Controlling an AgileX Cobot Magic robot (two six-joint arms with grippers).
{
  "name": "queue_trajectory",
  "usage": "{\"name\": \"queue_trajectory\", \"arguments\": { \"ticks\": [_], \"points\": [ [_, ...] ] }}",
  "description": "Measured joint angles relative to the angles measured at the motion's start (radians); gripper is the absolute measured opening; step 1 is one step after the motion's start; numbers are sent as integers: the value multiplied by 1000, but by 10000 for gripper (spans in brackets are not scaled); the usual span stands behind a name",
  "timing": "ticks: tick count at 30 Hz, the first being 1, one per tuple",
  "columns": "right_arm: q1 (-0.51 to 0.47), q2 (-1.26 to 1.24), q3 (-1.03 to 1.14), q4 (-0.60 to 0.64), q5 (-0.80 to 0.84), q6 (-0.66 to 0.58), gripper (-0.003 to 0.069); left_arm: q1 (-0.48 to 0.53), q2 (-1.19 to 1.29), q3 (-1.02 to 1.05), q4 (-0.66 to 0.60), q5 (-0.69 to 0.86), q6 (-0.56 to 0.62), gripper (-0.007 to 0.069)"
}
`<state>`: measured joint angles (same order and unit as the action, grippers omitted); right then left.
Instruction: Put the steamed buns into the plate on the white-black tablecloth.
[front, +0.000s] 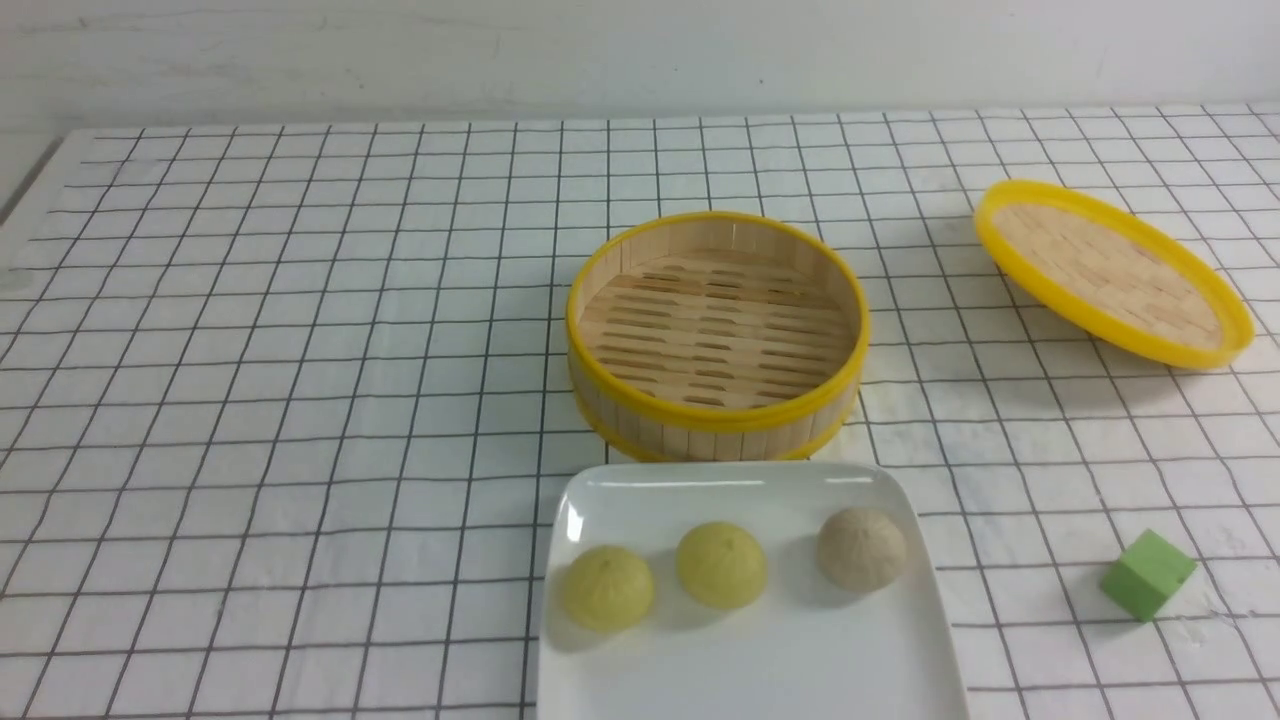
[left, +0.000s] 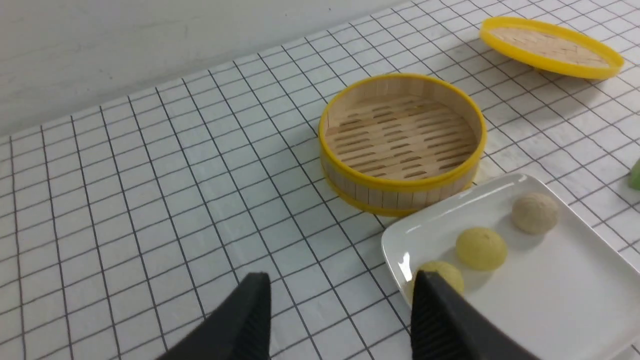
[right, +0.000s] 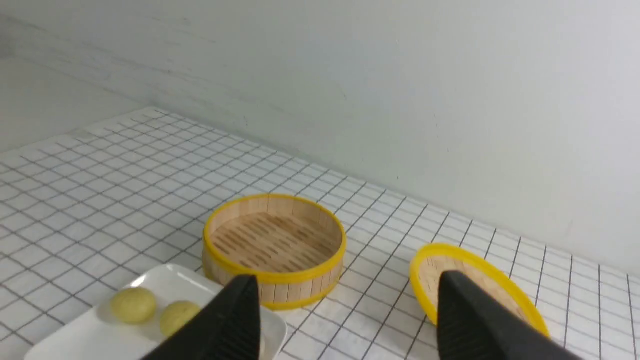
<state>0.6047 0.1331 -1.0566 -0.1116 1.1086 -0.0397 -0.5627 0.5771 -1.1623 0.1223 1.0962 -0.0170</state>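
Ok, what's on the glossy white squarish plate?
A pale yellow round bun, a second pale yellow bun and a beige-white bun. The plate's near edge is out of frame.

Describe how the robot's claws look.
Both the left claw and right claw have two matte black fingers tapering to blunt tips, with fine ribbing on the inner faces. No cables or markings show.

steamed buns (front: 720, 565): three, in a row, on plate (front: 750, 670) | plate: white, flat on white-black tablecloth (front: 300, 400)
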Motion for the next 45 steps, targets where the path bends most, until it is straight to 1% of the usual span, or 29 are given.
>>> {"name": "queue_trajectory", "arguments": {
  "ticks": [2,8,9,12,20,24,31,41,44,45],
  "points": [
    [0,-83,81,27,47,-1,472,0,-80,71,-7,9,0,393],
    [0,-158,217,84,40,-3,472,0,-161,166,-16,7,0,393],
    [0,-159,257,112,23,-5,472,0,-183,196,-21,6,0,393],
    [0,-159,332,130,-32,-19,472,0,-213,241,-21,4,0,393],
    [0,-158,534,134,-180,-37,472,0,-248,336,-21,-27,0,391],
    [0,-158,606,134,-227,-37,472,0,-254,359,-19,-52,0,391],
    [0,-157,623,151,-261,-39,472,0,-254,364,-18,-85,0,391],
    [0,-156,623,165,-266,-39,472,0,-254,364,2,-156,0,391],
    [0,-156,623,173,-274,-39,463,0,-254,364,5,-171,0,391],
    [0,-156,624,174,-316,-39,442,0,-254,364,9,-181,0,391]
  ]
}}
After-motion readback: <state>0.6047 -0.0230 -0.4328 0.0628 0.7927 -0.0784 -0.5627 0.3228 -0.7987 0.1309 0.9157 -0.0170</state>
